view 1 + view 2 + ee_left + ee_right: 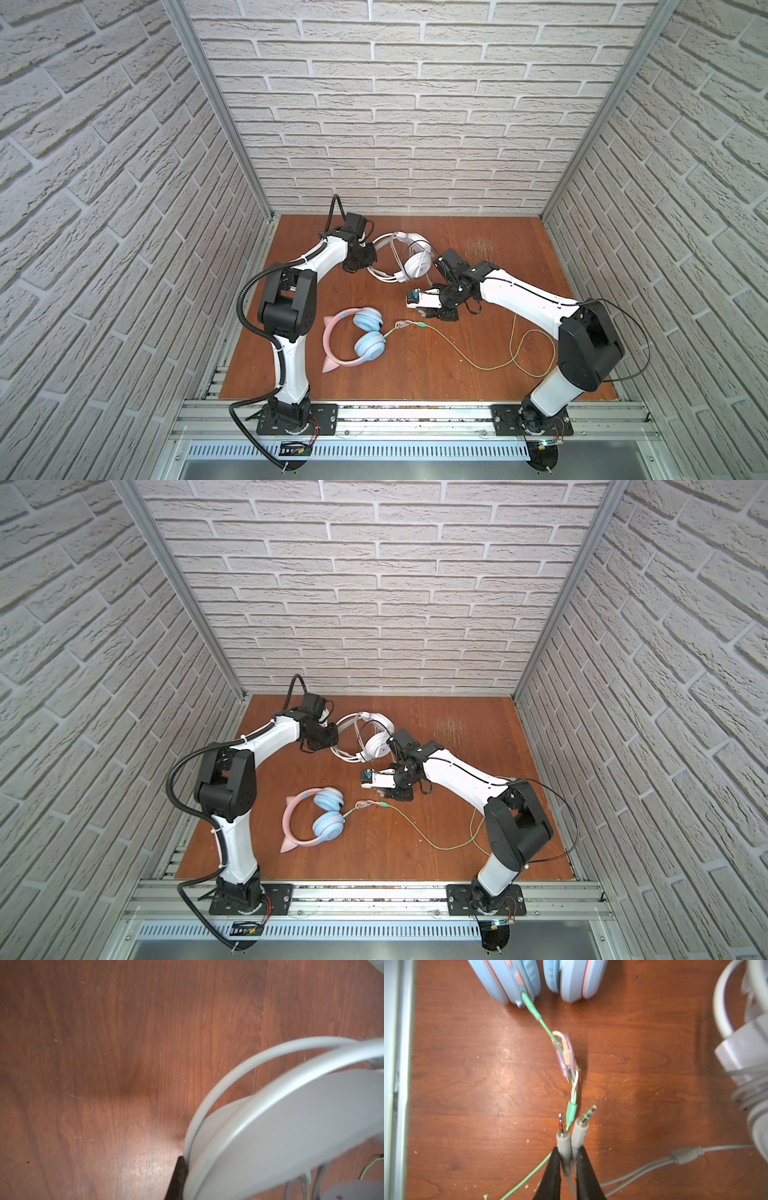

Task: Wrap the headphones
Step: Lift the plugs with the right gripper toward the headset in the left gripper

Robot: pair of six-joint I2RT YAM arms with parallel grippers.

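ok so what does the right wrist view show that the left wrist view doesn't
Only the right wrist view: the right gripper pinching two grey plugs, and the blue earcups with the green cable plugged into one.

Only the left wrist view: the headband of the white headphones close up and blurred, against one black finger of the left gripper.

Both: the wooden table, part of the white headphones, and a bit of green cable.
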